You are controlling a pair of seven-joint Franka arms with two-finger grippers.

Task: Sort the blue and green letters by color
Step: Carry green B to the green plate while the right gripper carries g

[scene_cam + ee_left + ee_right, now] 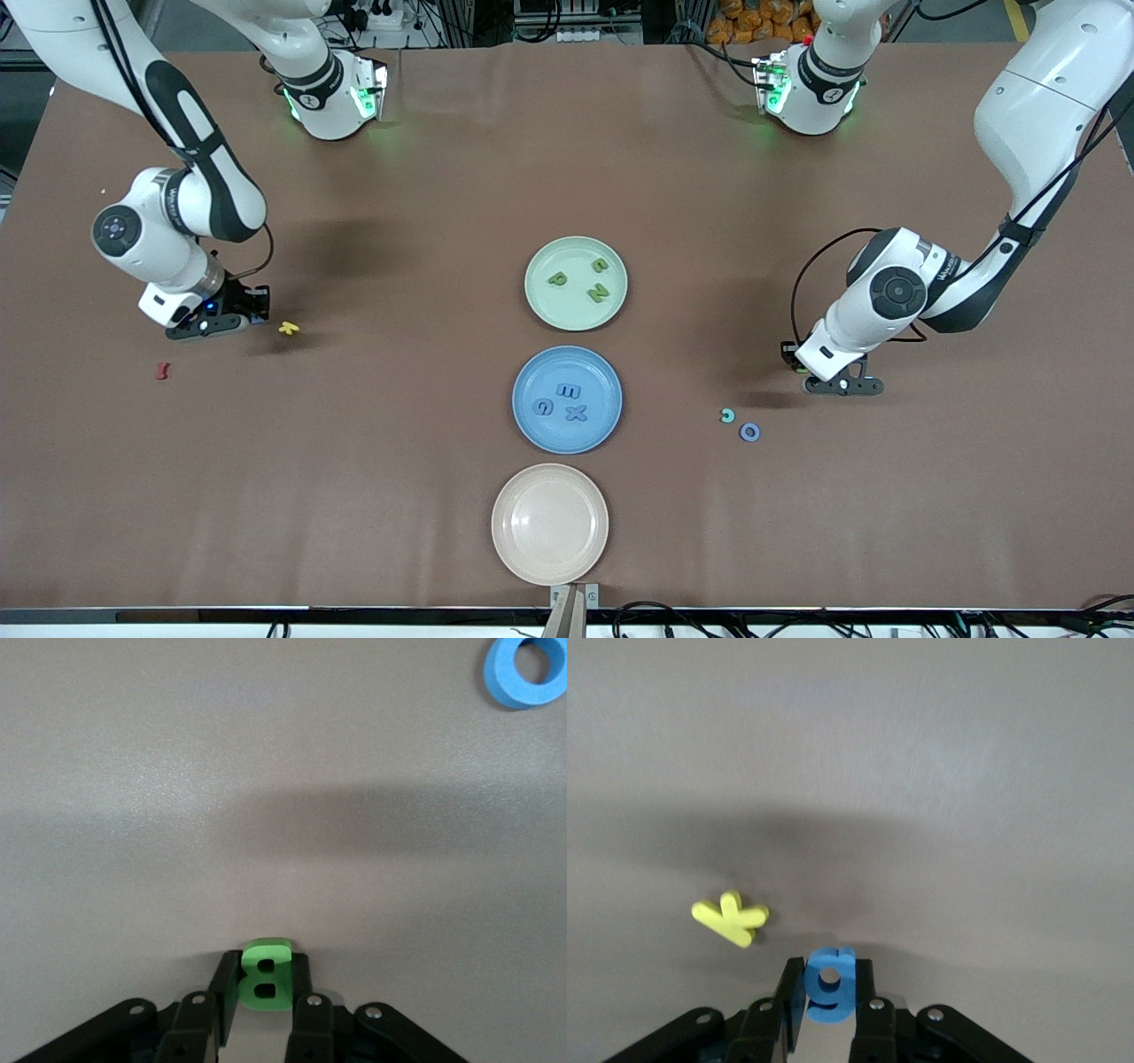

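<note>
Presently both grips are set: left gripper (264, 1005) pinches a green B (265, 974), right gripper (829, 1010) pinches a blue g (828, 985). Each sits low over brown table (372, 496), at 3 and 9 o'clock from the plates. Lift straight before crossing; B to green plate (541, 306), g to blue plate (532, 425). Yellow letter (732, 918) lies just beside the g; avoid nudging it.

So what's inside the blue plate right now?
The blue plate holds three blue letters: m, n and x, lying flat and apart. Nothing covers them. Any marks on the plate under the letters are hidden.
</note>
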